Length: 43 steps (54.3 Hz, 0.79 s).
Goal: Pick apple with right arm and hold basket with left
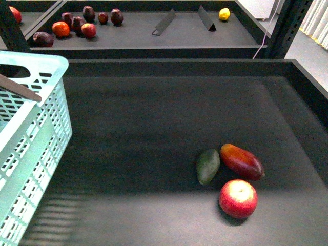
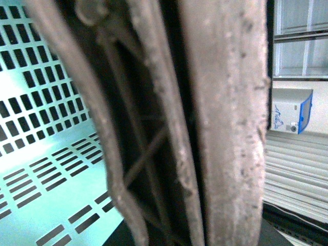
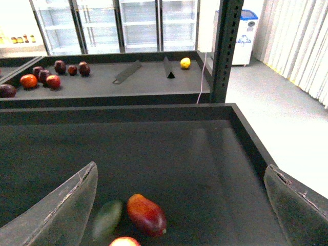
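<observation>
Hovering above bench (image 1: 154, 128), right hand (image 3: 180, 171) spread wide, gripping nothing. Apple (image 1: 238, 198) on bench, front right, just beside mango (image 1: 242, 161) and near green fruit (image 1: 207, 165), well apart from basket (image 1: 36, 133) at left. Basket handle (image 2: 225, 123) fills left wrist view; left hand spread or pressed together: cannot tell.
</observation>
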Each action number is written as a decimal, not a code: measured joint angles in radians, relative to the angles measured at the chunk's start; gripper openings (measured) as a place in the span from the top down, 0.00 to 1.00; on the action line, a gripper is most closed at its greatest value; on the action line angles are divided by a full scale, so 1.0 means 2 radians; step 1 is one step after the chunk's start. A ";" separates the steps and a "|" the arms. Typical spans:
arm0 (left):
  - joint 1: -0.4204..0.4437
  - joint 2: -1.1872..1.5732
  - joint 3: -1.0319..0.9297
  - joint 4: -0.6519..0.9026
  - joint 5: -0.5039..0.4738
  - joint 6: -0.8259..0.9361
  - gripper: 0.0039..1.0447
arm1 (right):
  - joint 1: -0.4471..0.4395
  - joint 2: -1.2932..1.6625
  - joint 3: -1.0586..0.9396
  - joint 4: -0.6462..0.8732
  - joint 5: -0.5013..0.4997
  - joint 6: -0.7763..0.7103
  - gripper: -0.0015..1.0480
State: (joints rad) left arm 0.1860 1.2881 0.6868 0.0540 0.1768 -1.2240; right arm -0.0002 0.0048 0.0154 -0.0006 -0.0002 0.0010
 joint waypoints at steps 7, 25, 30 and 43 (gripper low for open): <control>-0.022 -0.043 0.027 -0.046 -0.004 -0.002 0.84 | 0.000 0.000 0.000 0.000 0.000 0.000 0.08; -0.076 -0.120 0.097 -0.126 -0.017 -0.016 0.84 | 0.000 0.000 0.000 0.000 0.000 0.000 0.08; -0.082 -0.127 0.104 -0.135 -0.024 -0.015 0.84 | 0.000 0.000 0.000 0.000 0.000 0.000 0.08; -0.083 -0.129 0.106 -0.135 -0.027 -0.015 0.84 | 0.000 0.000 0.000 0.000 0.000 0.000 0.08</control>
State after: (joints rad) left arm 0.0193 1.0298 0.8989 -0.2169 0.1226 -1.2537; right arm -0.0002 0.0048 0.0154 -0.0006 -0.0006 0.0010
